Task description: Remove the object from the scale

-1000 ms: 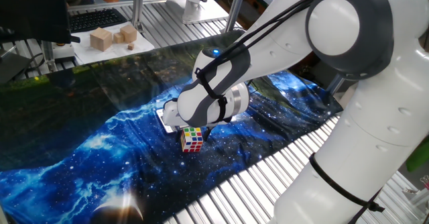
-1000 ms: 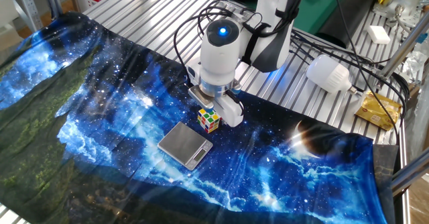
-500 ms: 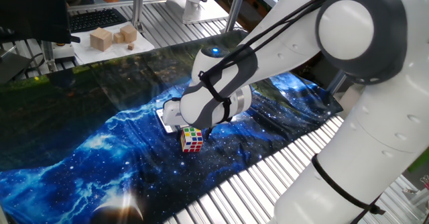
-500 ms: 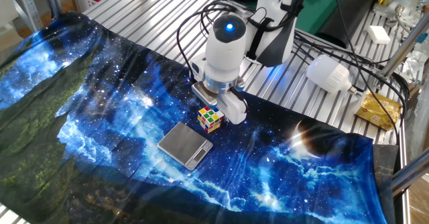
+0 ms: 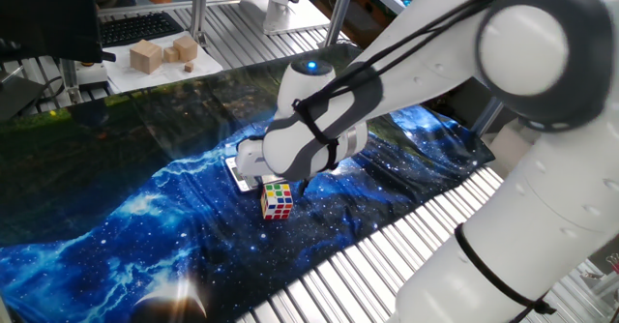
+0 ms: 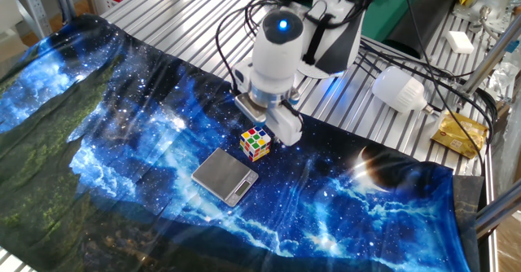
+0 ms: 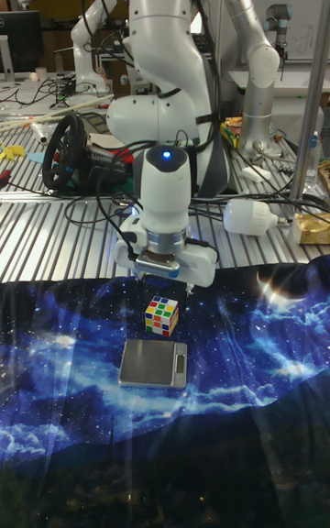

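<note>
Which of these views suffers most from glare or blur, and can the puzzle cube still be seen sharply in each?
In the tall fixed view, pale streaks of glare wash over the lower cloth, yet the puzzle cube and scale stay crisp. In one fixed view the arm hides most of the scale; the cube is sharp. The other fixed view is evenly lit, cube clear.

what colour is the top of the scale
Plain silver-grey metal; the scale shows best in the other fixed view.

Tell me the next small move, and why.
Probably just lift the claw straight up and clear. The cube already sits on the cloth beside the scale, whose top is bare, and the claw is above the cube, not gripping it.
</note>
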`<state>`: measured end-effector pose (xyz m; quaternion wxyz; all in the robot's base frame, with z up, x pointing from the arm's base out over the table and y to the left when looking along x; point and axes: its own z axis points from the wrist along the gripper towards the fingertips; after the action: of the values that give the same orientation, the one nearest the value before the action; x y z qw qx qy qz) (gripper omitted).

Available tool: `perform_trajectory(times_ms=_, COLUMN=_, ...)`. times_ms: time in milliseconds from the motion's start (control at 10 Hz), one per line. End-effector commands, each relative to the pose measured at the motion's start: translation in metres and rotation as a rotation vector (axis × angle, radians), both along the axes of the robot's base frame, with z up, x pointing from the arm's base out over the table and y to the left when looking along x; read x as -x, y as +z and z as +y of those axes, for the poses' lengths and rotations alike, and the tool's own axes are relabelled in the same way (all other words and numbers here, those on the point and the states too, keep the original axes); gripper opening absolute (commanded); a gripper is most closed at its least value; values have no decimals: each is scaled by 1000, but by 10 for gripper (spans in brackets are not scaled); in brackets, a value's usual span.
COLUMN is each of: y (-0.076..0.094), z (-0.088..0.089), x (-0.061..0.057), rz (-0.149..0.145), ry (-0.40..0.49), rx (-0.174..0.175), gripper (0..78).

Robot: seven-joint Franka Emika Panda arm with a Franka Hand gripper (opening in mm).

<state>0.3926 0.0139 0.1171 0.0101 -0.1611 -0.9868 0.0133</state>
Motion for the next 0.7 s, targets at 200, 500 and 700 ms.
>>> perform_trajectory(times_ms=200, y=30, z=-2, x=1, rz=10, ry=0, rx=11, gripper=774)
perform_trajectory(times_ms=500, y=53, z=0, x=-10, rz=21, ry=-10, rx=47, gripper=774)
perform_trajectory(times_ms=700, y=67, z=0, x=-20, rz=39, ry=-12, rx=47, gripper=774)
